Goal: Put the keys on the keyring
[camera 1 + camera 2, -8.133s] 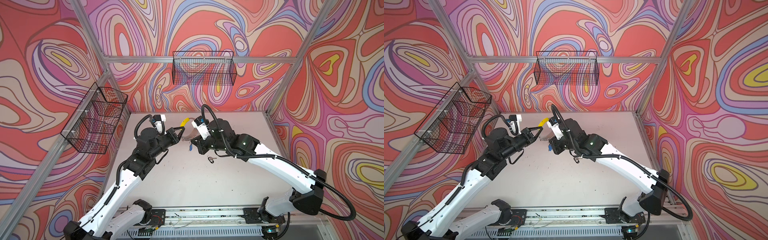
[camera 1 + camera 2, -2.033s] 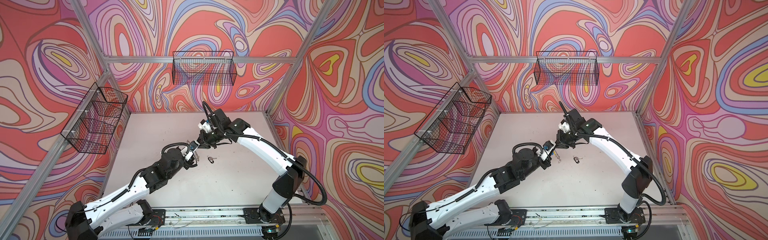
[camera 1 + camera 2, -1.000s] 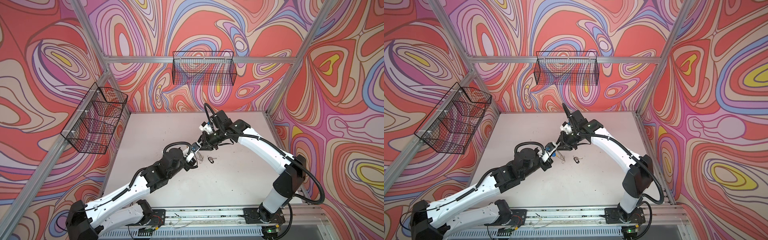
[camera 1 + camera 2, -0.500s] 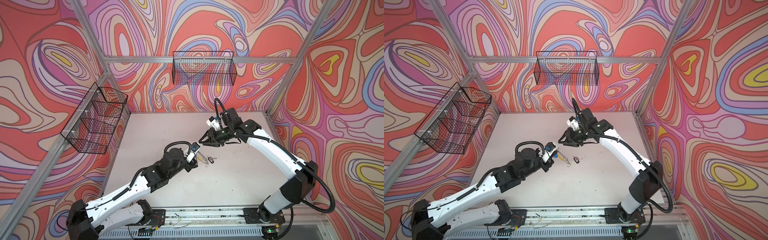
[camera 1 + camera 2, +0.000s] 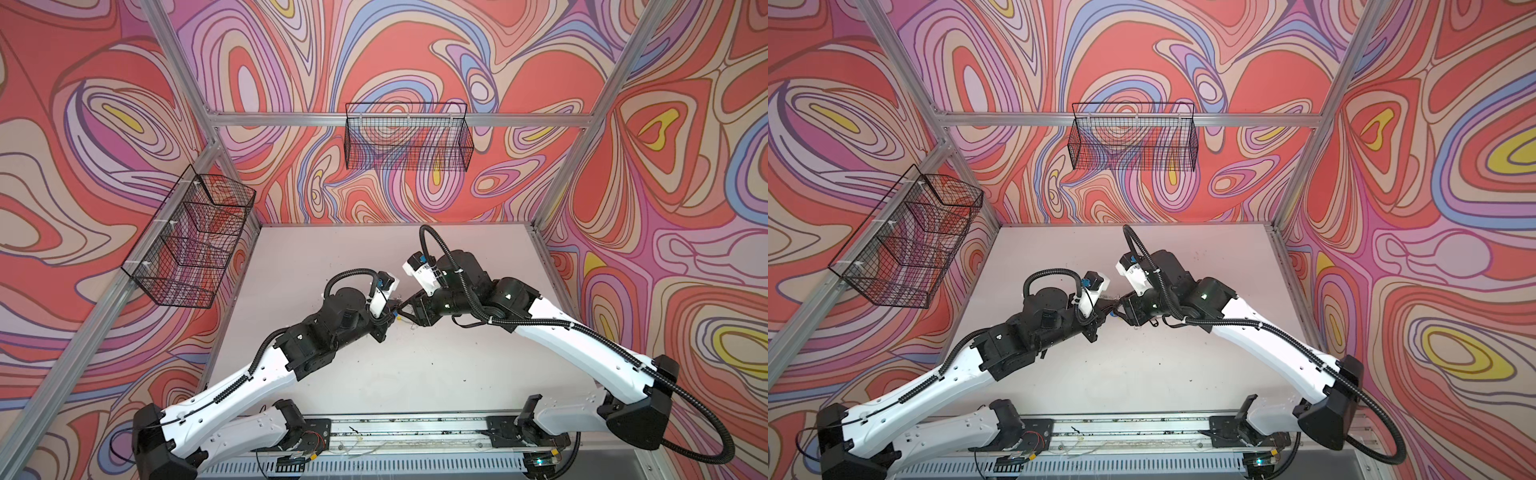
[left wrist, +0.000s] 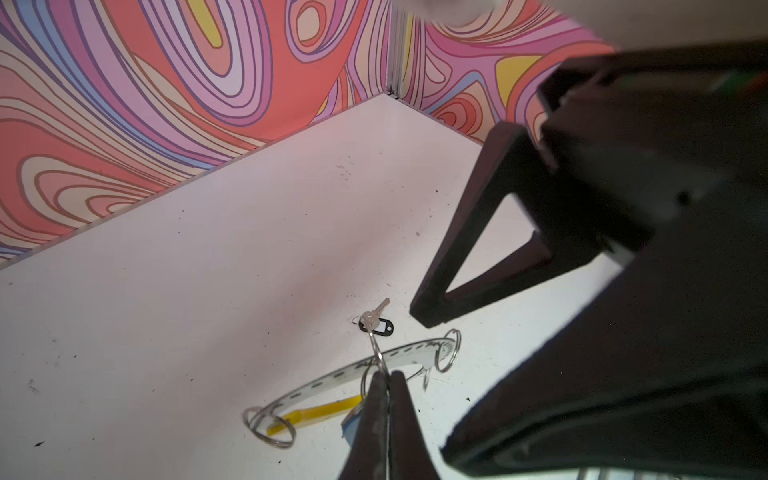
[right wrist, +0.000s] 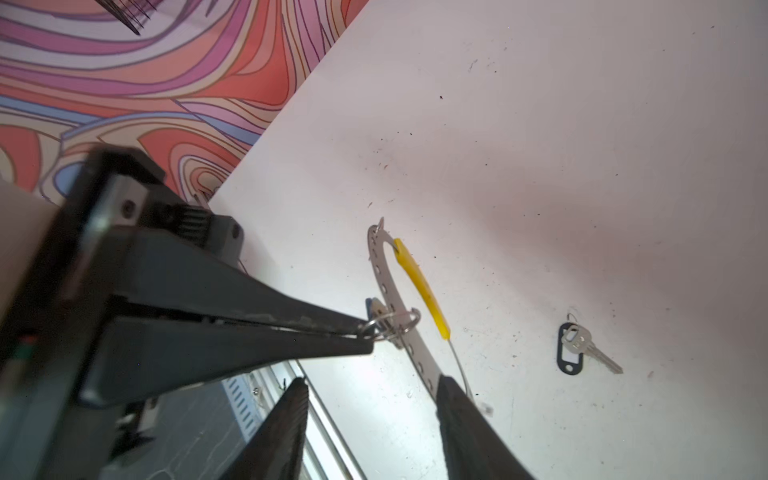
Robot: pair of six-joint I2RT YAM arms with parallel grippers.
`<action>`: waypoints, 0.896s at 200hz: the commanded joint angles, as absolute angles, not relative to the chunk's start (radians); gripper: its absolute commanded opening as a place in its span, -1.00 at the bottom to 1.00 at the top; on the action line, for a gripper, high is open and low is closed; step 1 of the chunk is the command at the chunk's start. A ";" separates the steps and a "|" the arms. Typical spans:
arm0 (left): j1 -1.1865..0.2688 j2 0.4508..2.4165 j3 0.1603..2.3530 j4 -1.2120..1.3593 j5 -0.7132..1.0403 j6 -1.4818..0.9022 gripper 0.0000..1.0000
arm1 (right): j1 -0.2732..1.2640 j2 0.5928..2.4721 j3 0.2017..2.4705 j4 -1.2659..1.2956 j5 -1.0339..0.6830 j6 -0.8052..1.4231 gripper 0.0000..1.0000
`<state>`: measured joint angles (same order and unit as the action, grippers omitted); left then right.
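The keyring [image 7: 388, 291], a grey perforated band with a yellow sleeve [image 7: 422, 286], is held up by my left gripper [image 7: 368, 330]. That gripper is shut on a small wire ring [image 6: 376, 347] looped through the band [image 6: 332, 376]. The key with the blue tag [image 7: 372, 305] hangs at that same spot, mostly hidden. My right gripper [image 7: 370, 399] is open, and one finger [image 7: 461, 415] covers the band's near end. The key with the black tag [image 7: 575, 345] lies flat on the table, apart from both grippers. In both top views the two grippers [image 5: 392, 309] [image 5: 1121, 309] meet tip to tip at mid-table.
A white table [image 5: 332, 257] carries everything, with patterned walls on three sides. Black wire baskets hang on the back wall [image 5: 407, 141] and the left wall [image 5: 191, 241]. A metal rail [image 5: 415, 428] runs along the front edge.
My right gripper has opened wider, and its arm has swung down and forward, close to the left gripper. The left gripper stays shut on the ring, but has moved lower.
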<state>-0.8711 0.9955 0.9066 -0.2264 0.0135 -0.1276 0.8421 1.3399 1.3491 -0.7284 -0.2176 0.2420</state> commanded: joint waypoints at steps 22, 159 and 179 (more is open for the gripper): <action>-0.863 0.961 0.971 -0.342 0.058 -0.207 -1.00 | 0.860 1.333 1.305 -0.639 -0.062 0.098 0.11; -0.863 0.966 1.034 -0.373 0.106 -0.244 -1.00 | 0.879 1.275 1.171 -0.420 -0.167 0.079 -0.15; -0.863 0.966 1.035 -0.368 0.108 -0.250 -1.00 | 0.879 1.266 1.154 -0.384 -0.171 0.089 -0.41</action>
<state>-0.8646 0.9676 1.0035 -0.3706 0.0860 -0.2260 0.8722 1.2861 1.1824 -0.4564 -0.1600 0.0895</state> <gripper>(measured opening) 0.047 0.350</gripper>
